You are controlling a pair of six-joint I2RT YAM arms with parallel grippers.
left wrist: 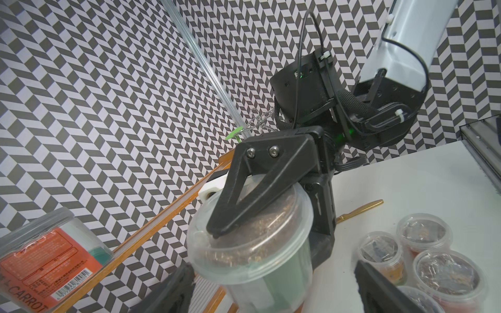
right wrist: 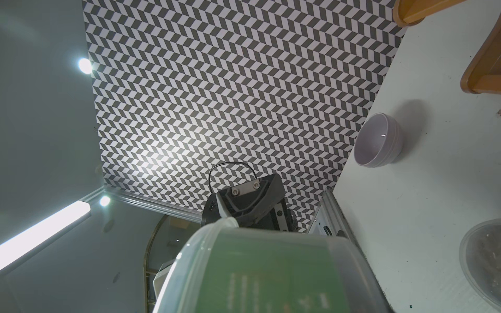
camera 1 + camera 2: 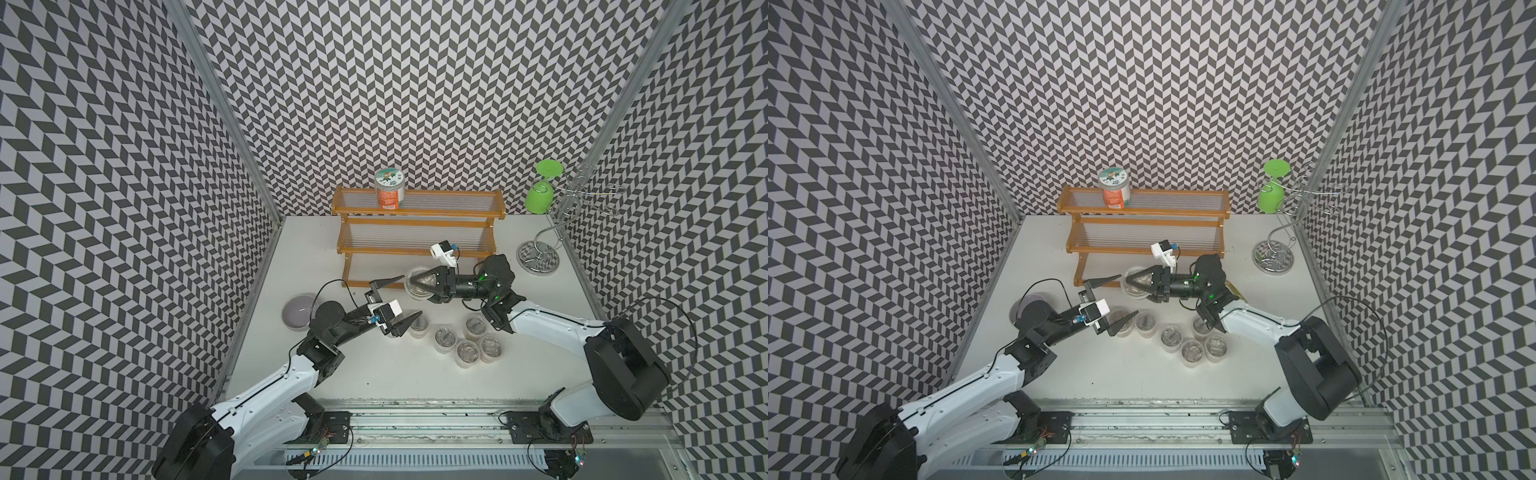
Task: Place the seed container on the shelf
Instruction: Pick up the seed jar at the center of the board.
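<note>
At the left of both top views, a grey bowl sits on the worktop near the wall, out of my way. Next to it is the left claw, spread wide and empty. Its upper finger points at the seed container and lies just beside it. I would draw that arm back before moving anything, since a nudge there could knock the load.

At centre frame stands the shelf, with a carrot jar on the left part of its top tier. The other two tiers look bare.

The right claw grips the seed container in front of the lowest tier, near its middle. One finger lies across the lid. The other I take to be under the base, though I cannot see it. The tub is well clear of the worktop.

My judgement is that the job is past the pick and into the carry. To do it well I would:

- Hold the lid level.
- Rise enough to clear the orange front rail.
- Travel straight in over a bare tier, well away from the jar.
- Lower slowly onto the ribs, and let go only once the base is seated.

Lower right of centre, a cluster of small cups sits under the right forearm. Far right is a chrome wire stand carrying a green cup, well apart.
</note>
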